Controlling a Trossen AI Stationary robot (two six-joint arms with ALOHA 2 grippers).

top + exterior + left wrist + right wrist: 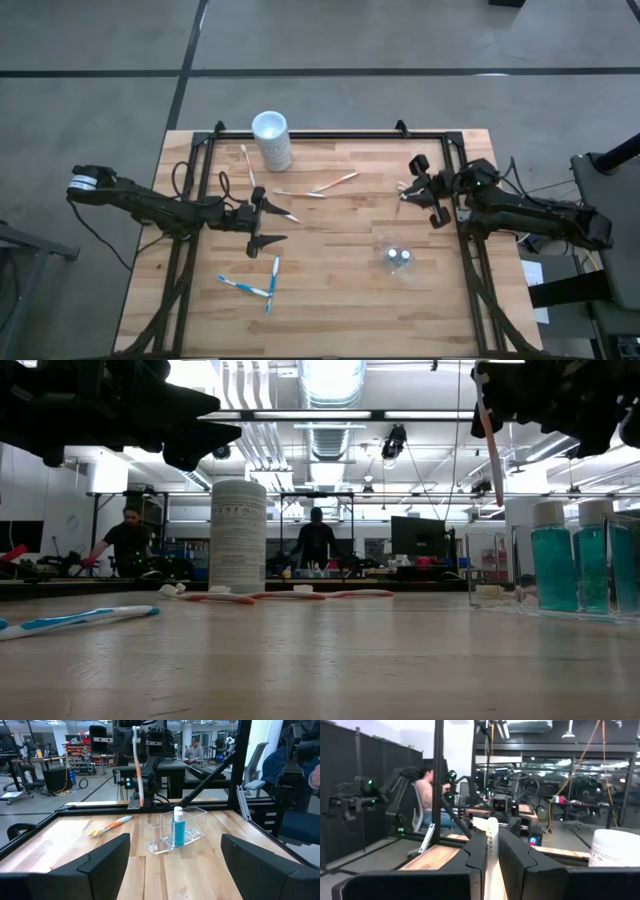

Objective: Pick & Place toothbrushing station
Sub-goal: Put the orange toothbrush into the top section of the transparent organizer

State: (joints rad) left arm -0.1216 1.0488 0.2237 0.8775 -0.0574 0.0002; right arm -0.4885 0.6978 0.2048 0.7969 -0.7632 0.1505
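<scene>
- High view: wooden worktop [330,300] inside a black frame; both arms reach in from the sides.
- White cup [271,139] upright at the far edge.
- Clear plastic cup [397,257] on the right half, two blue-filled bottles inside.
- Left claw [268,222] released, empty, above the left-centre boards.
- Right claw [408,190] clenched on an orange-and-white toothbrush [489,433], raised off the worktop.
- Blue-and-white toothbrushes [258,283] near the front left; orange ones [325,187] mid-worktop.

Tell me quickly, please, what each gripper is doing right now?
Left gripper: jaws open, holding nothing, above the table's middle.
Right gripper: jaws shut on an orange-and-white toothbrush, lifted off the table.
</scene>
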